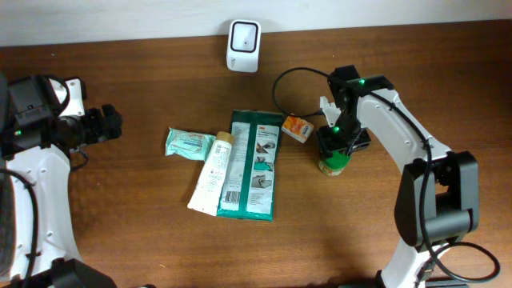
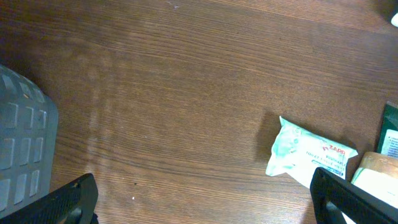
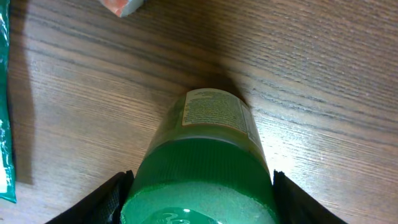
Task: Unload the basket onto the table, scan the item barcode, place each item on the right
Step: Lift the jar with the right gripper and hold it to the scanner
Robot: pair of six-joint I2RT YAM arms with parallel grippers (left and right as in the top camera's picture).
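A jar with a green lid [image 3: 202, 180] and a pale label [image 3: 214, 112] stands upright on the wooden table, right of centre [image 1: 334, 164]. My right gripper [image 3: 199, 202] comes down over it, one finger [image 3: 106, 199] pressed against each side of the lid. The white barcode scanner [image 1: 243, 35] stands at the table's far edge. My left gripper [image 2: 202, 199] is wide open over bare wood at the far left [image 1: 108, 126], with nothing between its fingers [image 2: 71, 202].
Left of the jar lie a small orange box [image 1: 298, 127], a flat green packet [image 1: 254, 164], a white tube [image 1: 214, 172] and a pale green wipes pack [image 1: 190, 144]. The wipes pack [image 2: 308, 152] also shows near the left gripper. A black cable [image 1: 292, 88] loops behind the jar.
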